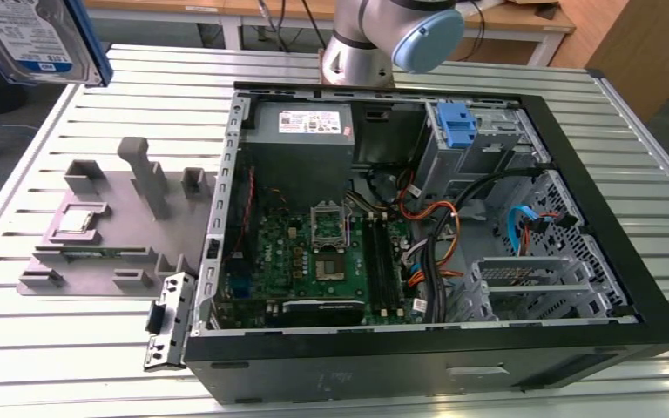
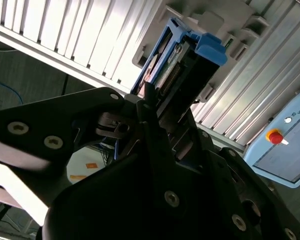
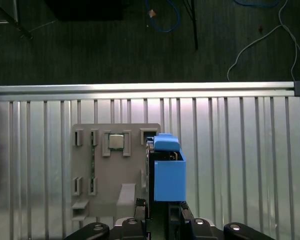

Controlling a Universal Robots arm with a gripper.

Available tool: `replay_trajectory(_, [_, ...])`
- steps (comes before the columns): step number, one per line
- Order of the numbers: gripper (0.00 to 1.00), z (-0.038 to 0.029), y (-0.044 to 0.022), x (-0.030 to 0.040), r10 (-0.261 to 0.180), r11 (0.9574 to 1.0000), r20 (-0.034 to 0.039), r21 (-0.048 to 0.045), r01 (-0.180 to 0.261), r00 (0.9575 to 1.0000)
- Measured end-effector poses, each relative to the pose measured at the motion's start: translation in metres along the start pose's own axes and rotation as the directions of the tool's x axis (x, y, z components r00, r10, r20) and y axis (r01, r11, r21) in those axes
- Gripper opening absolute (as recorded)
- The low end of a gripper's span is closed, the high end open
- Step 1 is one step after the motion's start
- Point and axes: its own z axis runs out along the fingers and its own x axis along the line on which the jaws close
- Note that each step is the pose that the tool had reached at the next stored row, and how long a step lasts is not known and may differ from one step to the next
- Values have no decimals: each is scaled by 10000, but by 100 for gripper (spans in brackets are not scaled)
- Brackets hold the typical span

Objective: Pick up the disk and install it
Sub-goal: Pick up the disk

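The disk (image 1: 32,39), silver with a white-and-blue label and a blue carrier edge, hangs high above the table at the exterior view's far left. In the first wrist view the disk's blue carrier (image 3: 167,172) stands on edge above the slatted table, beside the grey fixture plate (image 3: 115,170). My gripper (image 3: 162,210) is shut on the disk. In the second wrist view the black fingers (image 2: 155,125) clamp the disk (image 2: 190,60) from both sides.
An open computer case (image 1: 613,218) lies on the slatted metal table (image 1: 56,331), with a metal drive cage (image 1: 532,279) and an upright blue latch (image 1: 456,126) inside. The grey fixture (image 1: 91,235) holds a small silver chip (image 3: 116,141). The table edge (image 3: 140,89) runs beyond the fixture.
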Motion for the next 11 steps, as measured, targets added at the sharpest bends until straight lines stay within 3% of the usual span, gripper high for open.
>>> replay_trajectory(7, [35, -126, 3, -8, 1, 10000, 0, 0, -1, 10000])
replay_trajectory(11, [35, -135, 3, -9, 1, 10000, 1, 2, -1, 10000])
